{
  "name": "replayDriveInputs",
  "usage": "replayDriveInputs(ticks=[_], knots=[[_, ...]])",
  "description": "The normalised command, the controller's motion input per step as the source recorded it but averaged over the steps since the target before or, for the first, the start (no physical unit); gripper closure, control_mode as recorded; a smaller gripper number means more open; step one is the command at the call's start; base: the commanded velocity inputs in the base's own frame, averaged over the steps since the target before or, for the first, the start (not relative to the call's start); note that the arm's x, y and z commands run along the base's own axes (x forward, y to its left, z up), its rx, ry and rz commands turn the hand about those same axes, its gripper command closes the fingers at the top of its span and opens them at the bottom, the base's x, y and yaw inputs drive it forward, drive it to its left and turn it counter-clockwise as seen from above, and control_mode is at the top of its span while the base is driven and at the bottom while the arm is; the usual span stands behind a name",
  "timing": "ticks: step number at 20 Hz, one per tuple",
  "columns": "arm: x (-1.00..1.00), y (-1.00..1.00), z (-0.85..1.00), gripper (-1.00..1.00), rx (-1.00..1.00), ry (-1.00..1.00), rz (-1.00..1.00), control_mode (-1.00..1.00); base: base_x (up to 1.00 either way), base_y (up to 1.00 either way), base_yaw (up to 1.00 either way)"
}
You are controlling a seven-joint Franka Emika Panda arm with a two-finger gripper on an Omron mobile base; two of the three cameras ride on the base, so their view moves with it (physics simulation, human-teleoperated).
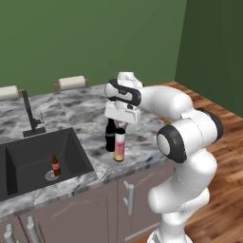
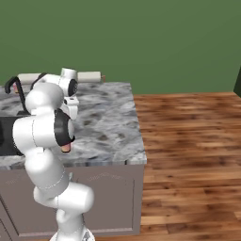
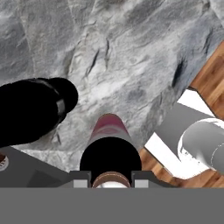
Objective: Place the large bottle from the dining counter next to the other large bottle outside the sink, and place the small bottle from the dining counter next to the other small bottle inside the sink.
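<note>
A tall pink-and-yellow bottle [image 1: 119, 145] stands upright on the marble counter [image 1: 85, 114], right of the sink [image 1: 28, 159]. Just behind it stands a large dark bottle [image 1: 110, 135], touching it or nearly so. My gripper [image 1: 121, 125] points straight down over the pink bottle's top, its fingers shut on the neck. In the hand view, the cap of the pink bottle [image 3: 110, 153] sits tight between my fingertips [image 3: 81, 178], with the dark bottle [image 3: 30, 109] to the left. A small brown bottle [image 1: 56, 165] stands inside the sink. My gripper [image 3: 111, 179] is low in that view.
A black faucet [image 1: 31, 115] rises behind the sink. Two paper towel rolls [image 1: 72, 82] lie along the back wall. The counter [image 2: 110, 122] ends at the right above a wooden floor [image 2: 188, 141]. Cabinet doors with handles [image 1: 129, 197] sit below the counter's front edge.
</note>
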Motion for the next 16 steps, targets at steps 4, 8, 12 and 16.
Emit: replayDriveInputs(ticks=[4, 8, 12, 16], knots=[[0.00, 0.00, -0.07, 1.00, 0.00, -0.15, 0.00, -1.00, 0.00, 0.00, 0.00], [0.00, 0.00, -0.13, 1.00, 0.00, -0.14, 0.00, -1.00, 0.00, 0.00, 0.00], [0.00, 0.00, -0.15, 1.00, 0.00, -0.03, 0.00, -1.00, 0.00, 0.00, 0.00], [0.00, 0.00, -0.01, 1.00, 0.00, 0.00, 0.00, -1.00, 0.00, 0.00, 0.00]])
